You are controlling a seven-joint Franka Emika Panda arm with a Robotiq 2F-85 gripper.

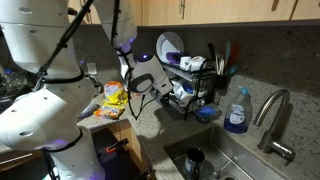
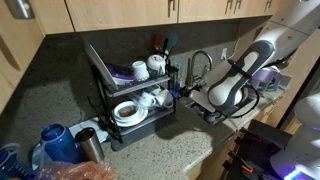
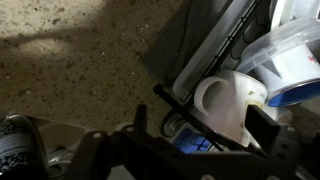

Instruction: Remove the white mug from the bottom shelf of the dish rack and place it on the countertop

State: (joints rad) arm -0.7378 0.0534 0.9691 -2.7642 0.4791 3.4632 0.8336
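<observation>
The white mug (image 3: 235, 105) lies on its side on the bottom shelf (image 3: 180, 100) of the black wire dish rack (image 1: 192, 85), its outer wall turned toward the wrist camera. My gripper (image 3: 200, 130) is open right in front of it. One finger (image 3: 140, 120) is off to the mug's left and the other (image 3: 262, 125) is by its right side. I cannot tell whether anything touches. In an exterior view the gripper (image 2: 190, 98) reaches in at the rack's lower tier beside the mug (image 2: 160, 98). The speckled countertop (image 3: 90, 70) lies next to the rack.
A blue-rimmed white dish (image 3: 290, 65) sits just beyond the mug. More white crockery fills the upper tier (image 2: 145, 68) and a bowl (image 2: 128, 110) sits below. Blue soap bottle (image 1: 237, 112), faucet (image 1: 275, 115) and sink (image 1: 200, 160) lie past the rack. Snack bags (image 1: 113, 95) sit near the arm.
</observation>
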